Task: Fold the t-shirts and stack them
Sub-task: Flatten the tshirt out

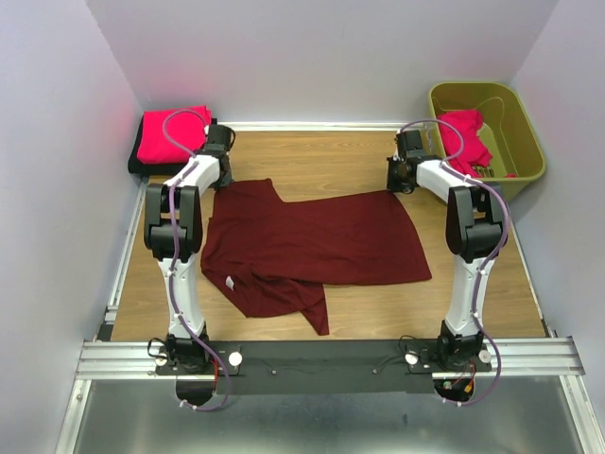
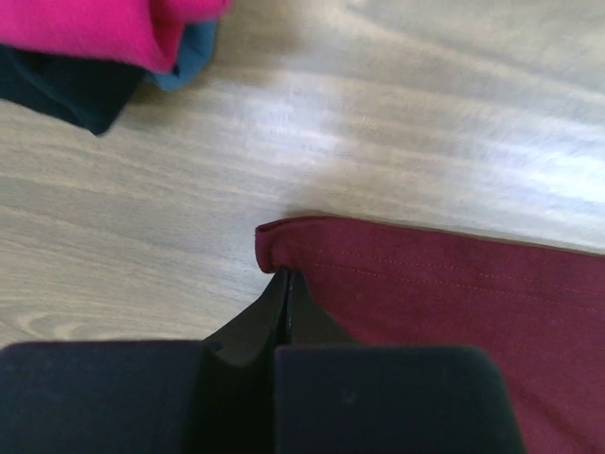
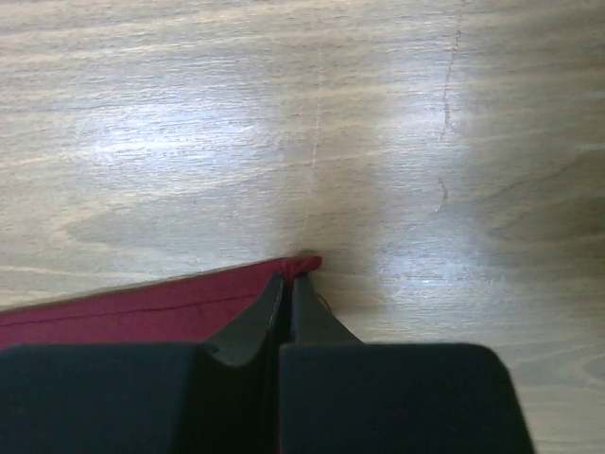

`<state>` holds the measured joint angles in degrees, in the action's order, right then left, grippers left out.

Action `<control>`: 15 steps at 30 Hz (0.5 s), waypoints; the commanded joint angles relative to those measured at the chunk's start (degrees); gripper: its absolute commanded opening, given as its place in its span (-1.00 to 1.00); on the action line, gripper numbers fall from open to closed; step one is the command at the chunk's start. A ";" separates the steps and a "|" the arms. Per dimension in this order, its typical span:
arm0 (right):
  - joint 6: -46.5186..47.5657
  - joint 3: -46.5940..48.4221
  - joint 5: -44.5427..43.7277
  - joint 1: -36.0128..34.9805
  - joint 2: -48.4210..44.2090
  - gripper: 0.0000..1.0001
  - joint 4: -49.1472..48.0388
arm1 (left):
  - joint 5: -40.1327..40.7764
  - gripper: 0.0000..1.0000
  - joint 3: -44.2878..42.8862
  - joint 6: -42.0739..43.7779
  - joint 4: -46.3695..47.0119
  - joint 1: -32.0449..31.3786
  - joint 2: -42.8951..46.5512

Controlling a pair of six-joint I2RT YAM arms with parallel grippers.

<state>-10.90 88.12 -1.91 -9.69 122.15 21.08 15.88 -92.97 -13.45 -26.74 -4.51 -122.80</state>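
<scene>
Maroon shirt (image 1: 312, 246) lies mid-surface (image 1: 321, 156), spread wide. Its near-left part is folded over and rumpled, with one flap trailing toward the arm bases.

Left end effector (image 1: 219, 170) is at the shirt's far-left corner. In my left wrist view the fingers (image 2: 286, 274) are pressed together, with the rolled hem corner of the maroon shirt (image 2: 454, 303) pinched at their tips.

Right end effector (image 1: 402, 180) is at the far-right corner. In the right wrist view it (image 3: 288, 276) is likewise closed tight on the cloth's point (image 3: 142, 312), with bare wood beyond.

Pink shirt (image 1: 172, 135) sits folded on the black shirt (image 1: 142, 165) in the far-left corner, near the left wrist. The left wrist view shows both at the top left: pink (image 2: 95, 28) over black (image 2: 66, 90), with a sliver of blue cloth (image 2: 194, 57) between. I cannot tell what the blue belongs to.

Bin (image 1: 525, 142) is at the far right, with another pink shirt (image 1: 463, 137) heaped inside at its left side.
</scene>
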 commanded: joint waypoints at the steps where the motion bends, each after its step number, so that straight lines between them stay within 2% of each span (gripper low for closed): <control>1: 0.61 1.61 1.30 -0.33 0.03 -0.97 5.55 | -0.67 -1.00 -6.58 -0.08 -0.50 0.73 4.15; 3: 1.05 4.33 -1.06 -0.24 -1.55 -0.99 5.46 | -0.41 -1.00 -10.63 0.00 -1.12 1.17 4.85; 6: 2.10 11.18 -5.45 -0.24 -4.54 -0.99 5.55 | 0.29 -1.00 -23.62 0.62 -4.53 1.87 3.63; 9: 3.07 18.39 -9.58 0.20 -8.58 -0.99 5.64 | 0.03 -1.00 -43.01 1.32 -9.89 2.75 1.96; 12: 4.12 24.20 -12.05 0.38 -11.31 -0.99 5.55 | -1.11 -1.00 -48.00 2.20 -9.21 3.28 4.84; 15: 5.27 28.06 -13.03 0.29 -15.16 -0.99 5.55 | -1.55 -1.00 -43.89 3.86 -3.33 3.46 13.16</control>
<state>-8.29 110.56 -8.84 -9.78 114.56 26.85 14.55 -138.19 -12.16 -32.40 -2.17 -116.79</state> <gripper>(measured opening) 0.014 0.006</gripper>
